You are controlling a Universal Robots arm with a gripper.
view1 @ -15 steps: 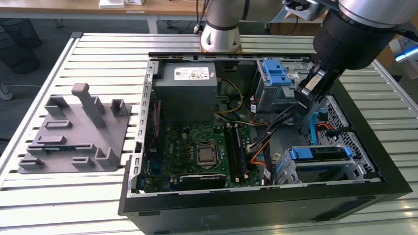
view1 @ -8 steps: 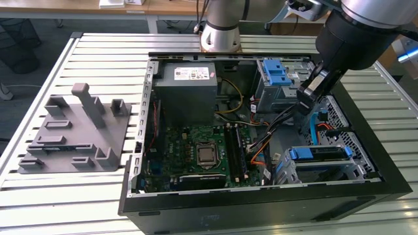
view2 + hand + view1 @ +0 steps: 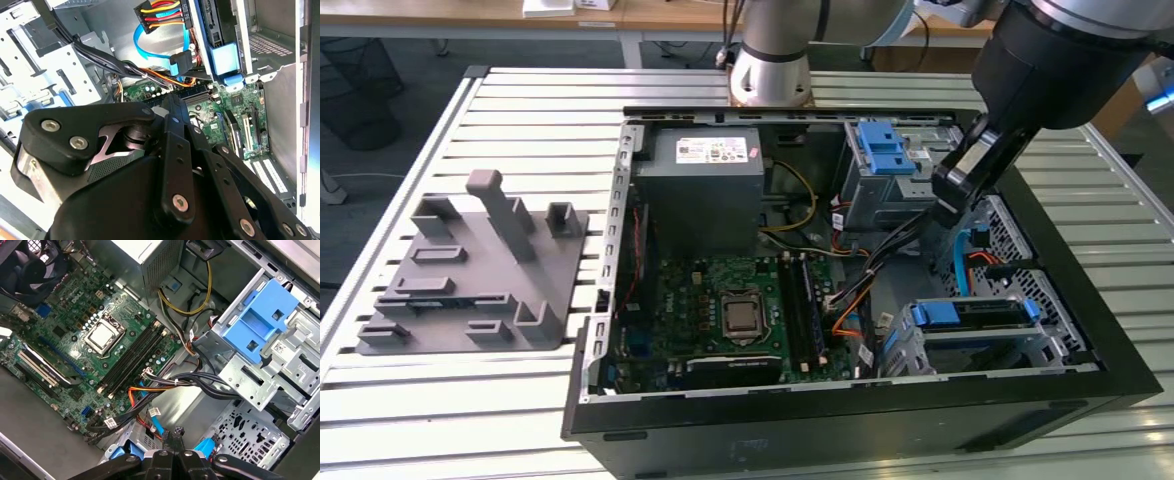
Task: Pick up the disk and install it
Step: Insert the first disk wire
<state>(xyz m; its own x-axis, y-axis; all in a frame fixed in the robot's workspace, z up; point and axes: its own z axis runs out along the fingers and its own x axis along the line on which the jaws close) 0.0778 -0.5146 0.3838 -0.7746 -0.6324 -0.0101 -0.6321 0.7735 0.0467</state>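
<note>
The disk (image 3: 967,315) lies in the drive cage at the near right corner of the open computer case (image 3: 854,420), its blue carrier facing up. In the second wrist view the disk (image 3: 225,55) sits in its bay with orange, yellow and blue cables plugged beside it. My black gripper (image 3: 945,210) hangs inside the case, above and behind the disk, between the two drive cages. In both wrist views the gripper (image 3: 177,432) (image 3: 172,107) is shut, its fingers meeting with nothing between them. It touches neither the disk nor the cables.
A grey power-supply box (image 3: 707,190) stands at the case's back, with the green motherboard (image 3: 734,310) in front. A blue latch (image 3: 887,150) tops the rear metal cage. Cable bundles (image 3: 854,290) cross the middle. A grey fixture (image 3: 467,270) sits on the slatted table (image 3: 454,420).
</note>
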